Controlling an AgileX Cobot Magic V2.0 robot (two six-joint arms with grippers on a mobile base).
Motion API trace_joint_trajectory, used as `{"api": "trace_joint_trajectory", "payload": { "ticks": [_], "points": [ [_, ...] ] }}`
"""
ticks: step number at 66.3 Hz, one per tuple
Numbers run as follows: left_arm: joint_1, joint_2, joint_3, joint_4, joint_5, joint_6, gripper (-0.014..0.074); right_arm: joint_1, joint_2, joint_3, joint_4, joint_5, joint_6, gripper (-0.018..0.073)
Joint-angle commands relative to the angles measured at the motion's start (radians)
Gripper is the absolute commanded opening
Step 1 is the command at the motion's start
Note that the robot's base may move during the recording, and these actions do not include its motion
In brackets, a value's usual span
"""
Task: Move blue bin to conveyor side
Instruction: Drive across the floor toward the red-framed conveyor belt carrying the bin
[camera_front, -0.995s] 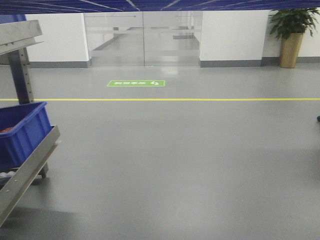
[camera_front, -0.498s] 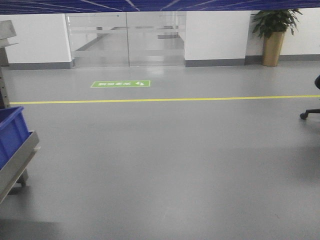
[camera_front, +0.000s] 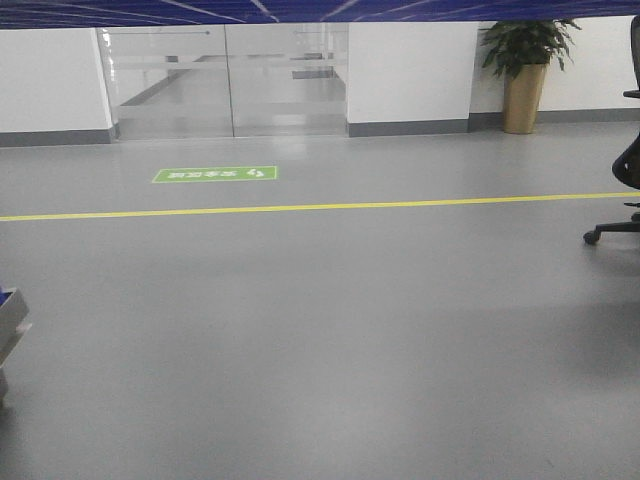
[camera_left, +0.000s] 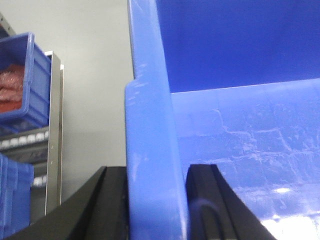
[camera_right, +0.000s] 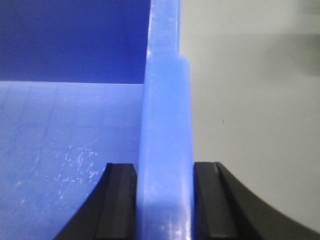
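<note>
L gripper (camera_left: 156, 200) & R gripper (camera_right: 165, 200) each clamp a blue bin (camera_left: 240, 135) wall, rest of bin cropped.

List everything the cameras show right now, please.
blue bin: one, glossy blue, fills both wrist views
smaller bins: two, blue, on metal rack beside it; upper holds reddish contents
floor line: one, yellow, across grey floor
floor sign: one, green, before glass doors
potted plant: one, green in tan pot, by white wall
office chair: one, black, right edge
left pincer: one, black, shut on bin wall
right pincer: one, black, shut on bin wall
</note>
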Motion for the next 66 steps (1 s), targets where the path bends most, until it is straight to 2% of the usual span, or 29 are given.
{"api": "trace_joint_trajectory", "payload": {
  "ticks": [1,66],
  "points": [
    [-0.012,-0.018,-0.023,-0.025,-0.090,0.005,-0.0016,0.003,-0.012,-0.015,-0.008,-0.108,-0.012,-0.0070],
    [-0.012,-0.018,-0.023,-0.023,-0.091,0.005,-0.0016,0.003,-0.012,-0.015,-0.008,-0.108,-0.012,-0.0070]
  ]
}}
